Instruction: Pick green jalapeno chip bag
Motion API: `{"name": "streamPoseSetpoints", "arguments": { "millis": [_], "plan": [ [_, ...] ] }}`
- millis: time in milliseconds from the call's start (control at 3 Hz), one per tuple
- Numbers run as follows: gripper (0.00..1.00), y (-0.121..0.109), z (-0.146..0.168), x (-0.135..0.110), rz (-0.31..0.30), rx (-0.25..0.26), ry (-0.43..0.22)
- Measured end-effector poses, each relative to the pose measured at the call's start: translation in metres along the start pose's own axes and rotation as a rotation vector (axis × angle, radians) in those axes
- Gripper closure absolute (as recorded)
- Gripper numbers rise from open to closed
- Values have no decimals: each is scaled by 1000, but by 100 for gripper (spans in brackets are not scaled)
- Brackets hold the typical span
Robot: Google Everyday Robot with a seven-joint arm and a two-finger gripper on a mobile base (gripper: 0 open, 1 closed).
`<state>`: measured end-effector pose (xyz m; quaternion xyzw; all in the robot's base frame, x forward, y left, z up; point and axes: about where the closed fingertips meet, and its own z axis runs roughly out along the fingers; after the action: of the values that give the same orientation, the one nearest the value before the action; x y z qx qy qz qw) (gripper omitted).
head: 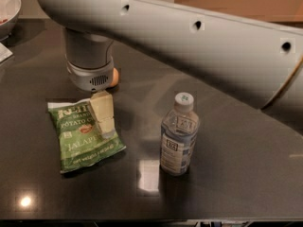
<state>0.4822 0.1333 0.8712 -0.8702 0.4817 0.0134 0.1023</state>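
Observation:
The green jalapeno chip bag (80,138) lies flat on the dark table (227,183) at the left, with white lettering and a small red emblem. My gripper (105,122) hangs from the grey wrist above it. Its cream fingers (103,111) reach down over the bag's upper right part and cover some of the lettering. The big grey arm crosses the top of the view from the right.
A clear water bottle (178,135) with a white cap stands upright to the right of the bag. An orange round thing (114,76) peeks out behind the wrist. A white bowl (8,8) sits at the far left corner.

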Motion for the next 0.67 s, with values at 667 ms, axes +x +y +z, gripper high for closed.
{"name": "streamPoseSetpoints", "arguments": {
  "millis": [667],
  "plan": [
    [0, -16, 29, -15, -96, -49, 70]
  ]
}}
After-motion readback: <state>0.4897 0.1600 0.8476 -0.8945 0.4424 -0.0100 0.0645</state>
